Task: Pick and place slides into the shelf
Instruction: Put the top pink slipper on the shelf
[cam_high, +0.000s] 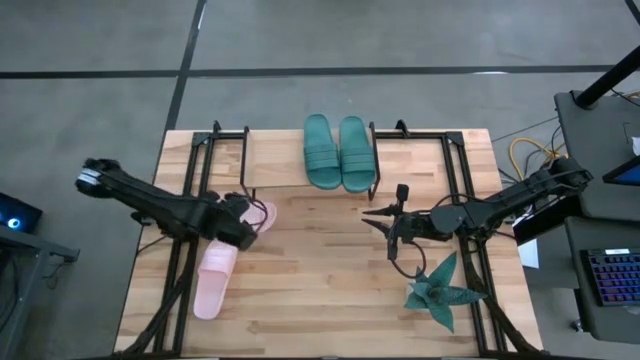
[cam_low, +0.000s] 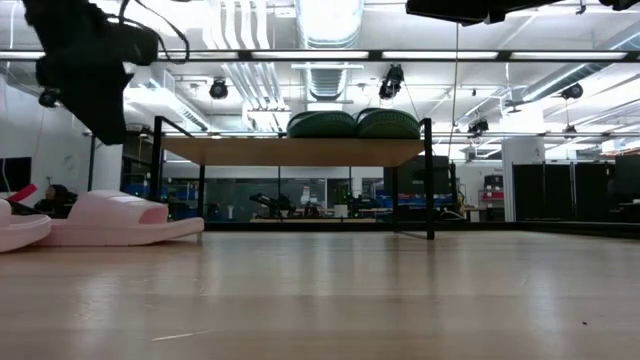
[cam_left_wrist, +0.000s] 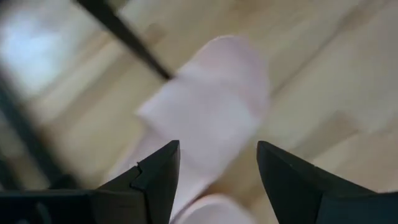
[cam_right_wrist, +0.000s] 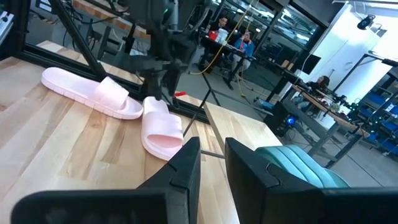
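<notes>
Two dark teal slides (cam_high: 335, 150) lie side by side on the shelf's wooden board (cam_high: 275, 160), and the low view shows them on top of it (cam_low: 350, 123). One pink slide (cam_high: 263, 214) lies on the table just in front of the shelf's left end. The other pink slide (cam_high: 215, 280) lies nearer the table's near-left corner. My left gripper (cam_high: 252, 222) hangs open above the first pink slide (cam_left_wrist: 211, 112) and is clear of it in the low view (cam_low: 108, 130). My right gripper (cam_high: 385, 225) hovers nearly shut right of centre, above bare table.
A spiky teal plant (cam_high: 440, 295) stands on the table close to the right arm, near the near-right corner. Black arm-mount rails (cam_high: 190, 200) run along both table sides. Bare tabletop (cam_high: 320, 270) spreads between the arms. People sit at desks in the room beyond (cam_right_wrist: 233, 34).
</notes>
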